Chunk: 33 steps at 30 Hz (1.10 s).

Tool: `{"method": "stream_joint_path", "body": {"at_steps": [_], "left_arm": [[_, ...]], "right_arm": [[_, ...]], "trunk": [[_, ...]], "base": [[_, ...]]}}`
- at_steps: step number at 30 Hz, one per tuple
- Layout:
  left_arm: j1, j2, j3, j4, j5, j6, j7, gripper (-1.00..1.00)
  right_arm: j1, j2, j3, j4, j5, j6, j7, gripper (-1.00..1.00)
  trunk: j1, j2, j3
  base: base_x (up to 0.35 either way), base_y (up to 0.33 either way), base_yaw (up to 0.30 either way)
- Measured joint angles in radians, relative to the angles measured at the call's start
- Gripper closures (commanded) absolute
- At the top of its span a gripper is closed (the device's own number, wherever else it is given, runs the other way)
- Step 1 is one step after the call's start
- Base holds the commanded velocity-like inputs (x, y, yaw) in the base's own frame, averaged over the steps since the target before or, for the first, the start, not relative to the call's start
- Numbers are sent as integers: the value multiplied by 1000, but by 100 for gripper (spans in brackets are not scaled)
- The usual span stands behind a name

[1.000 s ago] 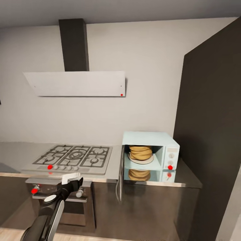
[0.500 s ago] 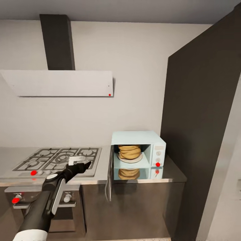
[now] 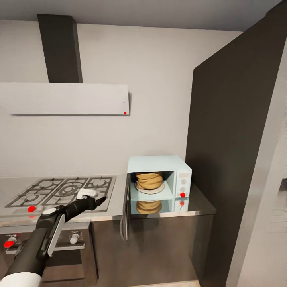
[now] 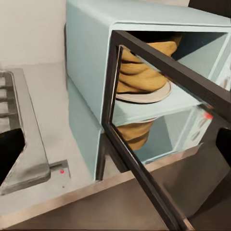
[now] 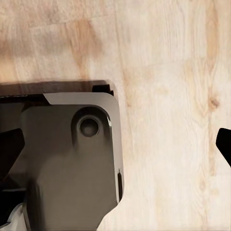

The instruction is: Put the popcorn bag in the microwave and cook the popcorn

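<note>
The pale mint-blue microwave stands on the steel countertop beside the hob, and its door is swung wide open towards me. The mustard-tan popcorn bag sits inside on a white plate; the popcorn is hidden. In the left wrist view the bag shows behind the dark door frame. My left gripper hovers over the hob's right front corner, a short way left of the door, open and empty. My right gripper hangs open over the wooden floor.
A gas hob lies left of the microwave under a white hood. A tall dark cabinet closes off the right side. An oven front with knobs sits below the hob. My base shows below the right gripper.
The camera has swung, shifting the scene left. My left arm has risen from in front of the oven to above the hob's front edge, reaching towards the open microwave door.
</note>
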<state>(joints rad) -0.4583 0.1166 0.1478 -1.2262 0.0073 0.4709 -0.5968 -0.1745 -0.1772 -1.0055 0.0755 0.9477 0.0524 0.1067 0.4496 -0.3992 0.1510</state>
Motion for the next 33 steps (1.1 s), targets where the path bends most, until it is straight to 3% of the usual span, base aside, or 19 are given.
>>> {"method": "stream_joint_path", "body": {"at_steps": [3, 7, 13, 22, 30, 33], "left_arm": [[0, 21, 0, 6, 0, -4, -3, -100], [0, 29, 0, 10, 0, -5, -5, -100], [0, 59, 0, 50, -1, -9, -8, -100], [0, 62, -7, 58, 0, -12, -10, -100], [0, 62, -9, 60, -1, -12, -11, -100], [0, 60, -33, 61, -2, -13, -10, -100]], "right_arm": [[3, 0, 0, 0, 0, 0, 0, -100], [6, 0, 0, 0, 0, 0, 0, -100], [6, 0, 0, 0, 0, 0, -1, -100], [6, 0, 0, 0, 0, -1, -1, -100], [6, 0, 0, 0, 0, -1, 0, -100], [6, 0, 0, 0, 0, -1, 0, -100]], "trunk": [[0, 0, 0], [0, 0, 0], [-1, 0, 0], [0, 0, 0], [0, 0, 0], [0, 0, 0]], "base": [[0, 0, -4], [22, 0, -1], [264, 0, 0], [277, 0, -131], [11, 0, -287], [0, 0, -290]]}}
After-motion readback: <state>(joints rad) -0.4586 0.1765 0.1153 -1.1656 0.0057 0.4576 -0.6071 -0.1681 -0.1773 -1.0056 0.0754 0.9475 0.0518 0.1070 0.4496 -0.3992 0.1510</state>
